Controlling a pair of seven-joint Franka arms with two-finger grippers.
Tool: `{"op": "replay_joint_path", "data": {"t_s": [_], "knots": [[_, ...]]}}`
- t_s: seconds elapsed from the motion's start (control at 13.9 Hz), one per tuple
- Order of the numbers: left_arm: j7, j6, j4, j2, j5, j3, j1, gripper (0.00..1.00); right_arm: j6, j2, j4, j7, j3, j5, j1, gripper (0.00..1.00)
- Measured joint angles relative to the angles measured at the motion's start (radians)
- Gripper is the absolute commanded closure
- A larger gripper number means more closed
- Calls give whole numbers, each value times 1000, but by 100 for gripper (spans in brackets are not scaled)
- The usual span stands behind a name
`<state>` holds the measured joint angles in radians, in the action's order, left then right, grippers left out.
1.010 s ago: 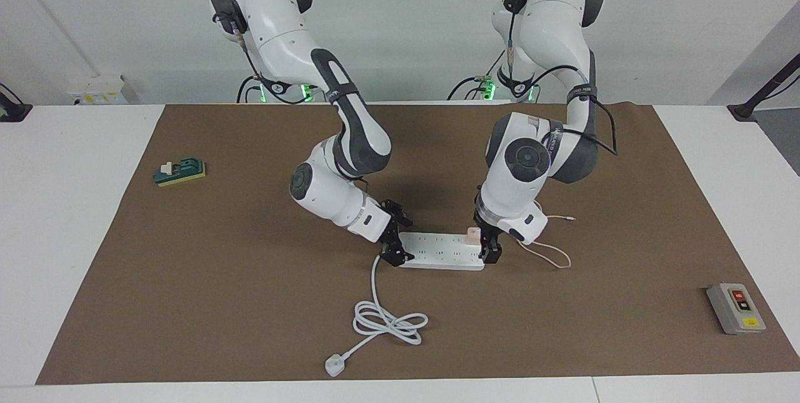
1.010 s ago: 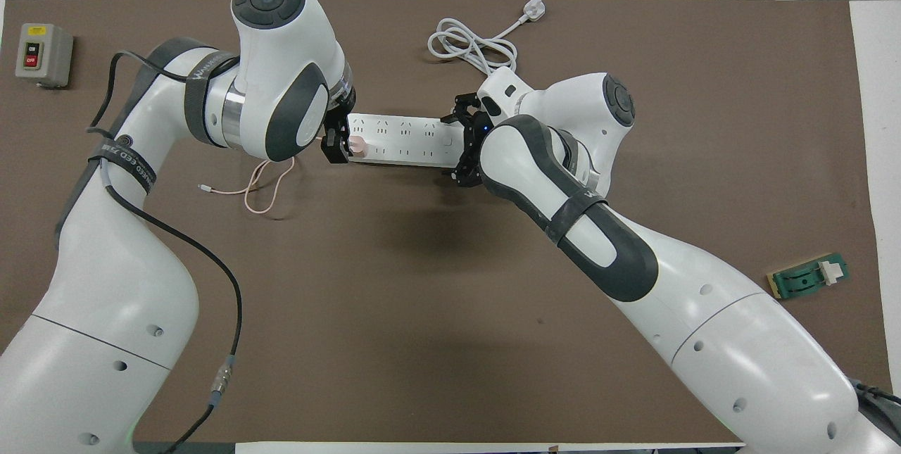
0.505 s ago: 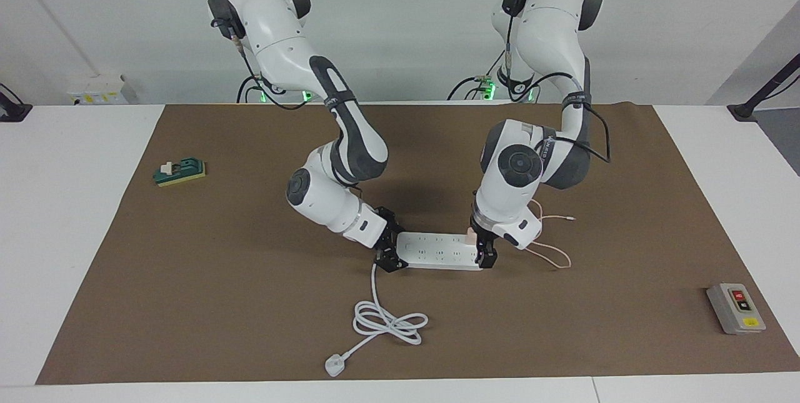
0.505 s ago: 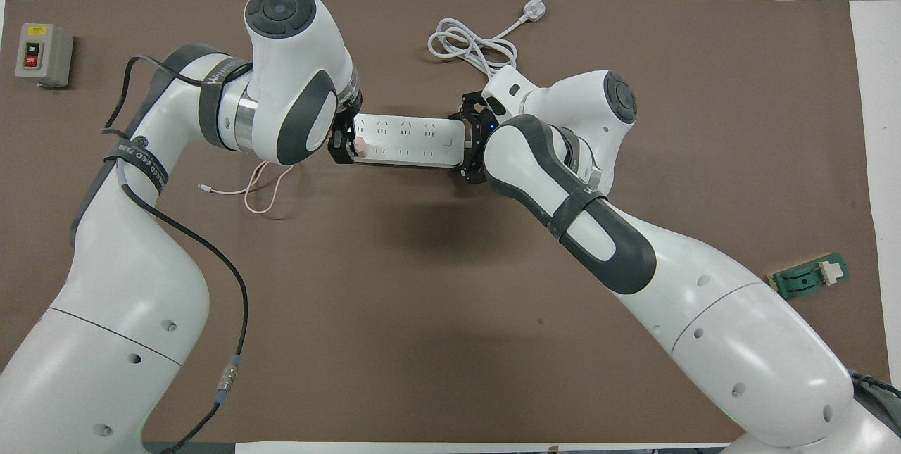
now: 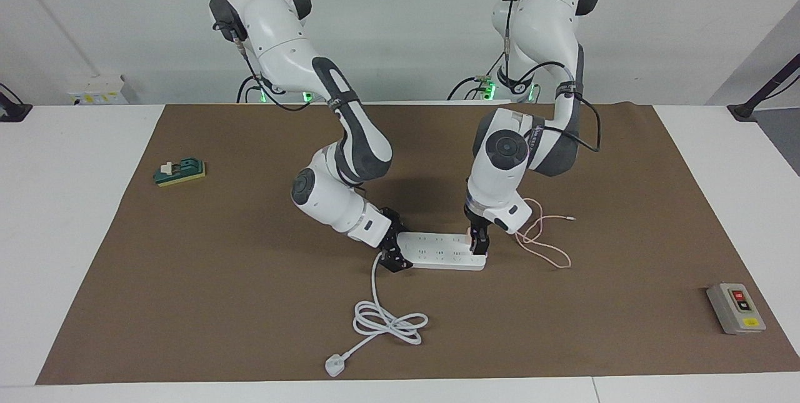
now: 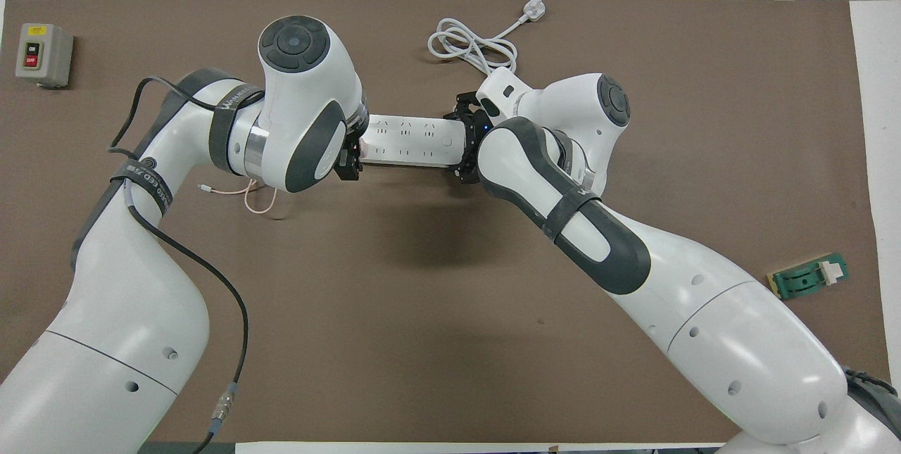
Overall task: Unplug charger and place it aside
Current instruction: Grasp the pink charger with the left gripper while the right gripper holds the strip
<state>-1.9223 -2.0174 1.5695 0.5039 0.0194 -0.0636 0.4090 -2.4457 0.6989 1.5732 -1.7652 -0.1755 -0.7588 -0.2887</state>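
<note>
A white power strip [image 5: 442,252] with a white cord [image 5: 382,315] and white plug [image 5: 334,365] lies on a plain brown mat [image 5: 250,303] that covers a white table [image 5: 62,234]. At the strip's end toward the left arm sits the pale-pink charger [image 5: 469,233], its thin pink cable [image 5: 547,237] looped on the brown beside it. Toward the left arm's end of the table from the strip stands a grey switch box [image 5: 735,308] with red and black buttons and a yellow label; toward the right arm's end lies a green block [image 5: 181,172] with a yellowish edge and a white piece.

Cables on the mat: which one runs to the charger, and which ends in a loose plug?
The thin pink cable, by the left arm's end of the power strip, runs toward the charger. The thick white cord ends in the loose white plug.
</note>
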Motion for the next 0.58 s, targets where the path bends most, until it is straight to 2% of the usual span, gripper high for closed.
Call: {"op": "replay_joint_path", "data": {"t_s": [0.14, 0.43, 0.58], "knots": [[0, -7, 30, -19, 13, 0, 2, 0, 0, 0, 0, 10, -3, 0, 4, 44], [0, -26, 43, -24, 17, 1, 2, 0, 0, 0, 0, 10, -4, 0, 5, 82], [0, -47, 48, -24, 18, 2, 2, 0, 0, 1, 0, 10, -6, 0, 6, 85]]}}
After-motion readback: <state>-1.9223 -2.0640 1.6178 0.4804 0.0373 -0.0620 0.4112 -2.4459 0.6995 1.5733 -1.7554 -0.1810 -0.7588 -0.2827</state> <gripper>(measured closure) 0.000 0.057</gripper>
